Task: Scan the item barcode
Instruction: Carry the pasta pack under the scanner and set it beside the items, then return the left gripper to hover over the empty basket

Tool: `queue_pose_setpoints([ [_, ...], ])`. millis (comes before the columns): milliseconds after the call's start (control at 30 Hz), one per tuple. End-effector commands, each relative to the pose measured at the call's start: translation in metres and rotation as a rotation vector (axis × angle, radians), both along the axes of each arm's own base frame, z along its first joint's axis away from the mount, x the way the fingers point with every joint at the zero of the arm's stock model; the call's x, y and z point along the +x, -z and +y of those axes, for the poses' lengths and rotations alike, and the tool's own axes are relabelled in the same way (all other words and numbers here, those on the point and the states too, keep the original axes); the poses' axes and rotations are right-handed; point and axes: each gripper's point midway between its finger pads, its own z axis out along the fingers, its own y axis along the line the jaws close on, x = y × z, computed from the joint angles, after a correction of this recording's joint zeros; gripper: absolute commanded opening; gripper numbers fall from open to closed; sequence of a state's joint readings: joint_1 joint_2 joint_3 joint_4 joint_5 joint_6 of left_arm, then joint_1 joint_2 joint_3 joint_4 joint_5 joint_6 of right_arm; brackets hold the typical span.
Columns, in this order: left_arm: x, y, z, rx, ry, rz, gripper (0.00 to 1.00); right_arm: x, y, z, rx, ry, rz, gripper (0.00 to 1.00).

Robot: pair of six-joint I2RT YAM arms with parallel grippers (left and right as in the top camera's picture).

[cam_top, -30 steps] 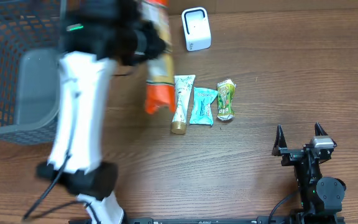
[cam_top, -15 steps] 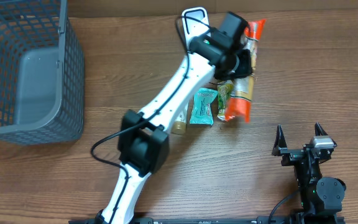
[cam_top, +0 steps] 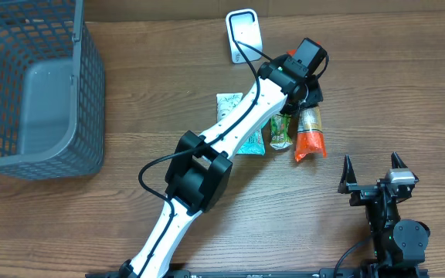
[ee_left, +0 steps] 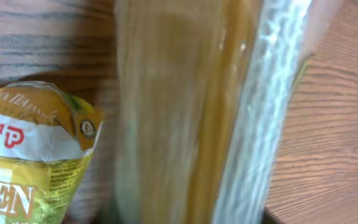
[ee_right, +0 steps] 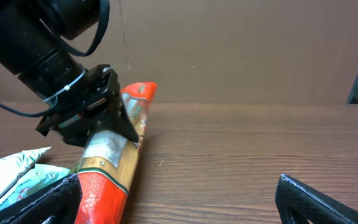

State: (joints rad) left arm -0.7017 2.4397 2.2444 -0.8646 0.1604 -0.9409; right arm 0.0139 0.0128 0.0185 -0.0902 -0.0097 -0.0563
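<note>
A long pasta pack (cam_top: 310,133) with orange-red ends is held just above the table, just right of the row of items. My left gripper (cam_top: 303,86) is around its middle, fingers either side of it. The right wrist view shows those black jaws straddling the pack (ee_right: 107,180), its far end raised off the wood. In the left wrist view the blurred pack (ee_left: 185,112) fills the frame and hides the fingers, so the grip does not show. The white scanner (cam_top: 243,35) stands at the back. My right gripper (cam_top: 371,171) is parked open at the front right, holding nothing.
A grey mesh basket (cam_top: 29,93) stands at the far left. Left of the pack lie a green packet (cam_top: 280,133), a teal packet (cam_top: 251,139) and a white tube (cam_top: 226,108), partly under the left arm. The green packet (ee_left: 30,162) borders the pack.
The left arm swung from the basket side across to the right and brought the pasta pack down beside the green packet. The right arm has not moved.
</note>
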Motion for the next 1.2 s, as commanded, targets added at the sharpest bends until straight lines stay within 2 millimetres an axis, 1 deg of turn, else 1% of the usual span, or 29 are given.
queue_pose_setpoints([
  [0, 0.004, -0.031, -0.009, -0.033, 0.023, -0.08, 0.51, 0.0, 0.001, -0.002, -0.004, 0.011, -0.006, 1.0],
  [33, 0.004, -0.031, -0.01, -0.029, 0.048, -0.09, 0.61, 0.0, 0.001, -0.002, -0.004, 0.011, -0.006, 1.0],
  [100, 0.005, -0.034, -0.01, -0.029, 0.083, -0.108, 0.65, 0.0, 0.001, -0.002, -0.005, 0.011, -0.006, 1.0],
  [200, 0.006, -0.046, -0.015, -0.06, 0.156, -0.133, 0.66, 0.0, 0.001, -0.002, -0.005, 0.011, -0.006, 1.0],
  [300, 0.009, -0.071, -0.015, -0.084, 0.206, -0.178, 0.64, 0.0, 0.001, -0.002, -0.005, 0.011, -0.006, 1.0],
  [333, 0.011, -0.082, -0.013, -0.085, 0.21, -0.196, 0.64, 0.0, 0.001, -0.002, -0.004, 0.011, -0.006, 1.0],
  [400, 0.014, -0.112, -0.008, -0.088, 0.238, -0.252, 0.64, 0.0, 0.001, -0.002, -0.004, 0.011, -0.006, 1.0],
  [433, 0.013, -0.14, -0.001, -0.087, 0.266, -0.3, 0.61, 0.0, 0.001, -0.002, -0.004, 0.011, -0.006, 1.0],
  [500, 0.009, -0.17, 0.012, -0.07, 0.313, -0.358, 0.6, 0.0, 0.001, -0.002, -0.005, 0.011, -0.006, 1.0],
  [567, 0.005, -0.195, 0.025, -0.056, 0.339, -0.404, 0.55, 0.0, 0.001, -0.002, -0.004, 0.011, -0.006, 1.0],
  [600, 0.003, -0.211, 0.037, -0.049, 0.344, -0.428, 0.5, 0.0, 0.001, -0.002, -0.005, 0.011, -0.006, 1.0],
  [633, 0.002, -0.222, 0.048, -0.044, 0.335, -0.44, 0.44, 0.0, 0.001, -0.002, -0.005, 0.011, -0.006, 1.0],
  [667, 0.001, -0.233, 0.061, -0.036, 0.319, -0.448, 0.36, 0.0, 0.001, -0.002, -0.005, 0.011, -0.006, 1.0],
  [700, 0.001, -0.245, 0.078, -0.026, 0.296, -0.458, 0.28, 0.0, 0.001, -0.002, -0.005, 0.011, -0.006, 1.0],
  [767, 0.001, -0.264, 0.113, 0.012, 0.247, -0.478, 0.15, 0.0, 0.001, -0.002, -0.005, 0.011, -0.006, 1.0],
  [800, 0.001, -0.273, 0.134, 0.039, 0.21, -0.489, 0.05, 0.0, 0.001, -0.002, -0.005, 0.011, -0.006, 1.0],
  [833, 0.002, -0.279, 0.153, 0.065, 0.17, -0.492, 0.04, 0.0, 0.001, -0.002, -0.005, 0.011, -0.006, 1.0],
  [867, 0.002, -0.287, 0.18, 0.098, 0.117, -0.492, 0.04, 0.0, 0.001, -0.002, -0.005, 0.011, -0.006, 1.0],
  [900, 0.002, -0.292, 0.201, 0.12, 0.071, -0.489, 0.04, 0.0, 0.001, -0.002, -0.005, 0.011, -0.006, 1.0],
  [967, -0.003, -0.302, 0.25, 0.163, -0.029, -0.471, 0.04, 0.0, 0.001, -0.002, -0.005, 0.011, -0.006, 1.0],
  [1000, -0.006, -0.305, 0.27, 0.183, -0.068, -0.463, 0.04, 0.0, 0.001, -0.002, -0.005, 0.011, -0.006, 1.0],
  [1033, -0.014, -0.31, 0.32, 0.255, -0.179, -0.442, 0.04, 0.0, 0.001, -0.002, -0.004, 0.011, -0.006, 1.0],
  [1067, -0.017, -0.319, 0.352, 0.289, -0.199, -0.463, 0.04, 0.0, 0.001, -0.002, -0.004, 0.011, -0.006, 1.0],
  [1133, -0.022, -0.326, 0.378, 0.278, -0.258, -0.463, 0.04, 0.0, 0.001, -0.002, -0.005, 0.011, -0.006, 1.0],
  [1167, -0.026, -0.329, 0.385, 0.263, -0.27, -0.465, 0.04, 0.0, 0.001, -0.002, -0.005, 0.011, -0.006, 1.0],
])
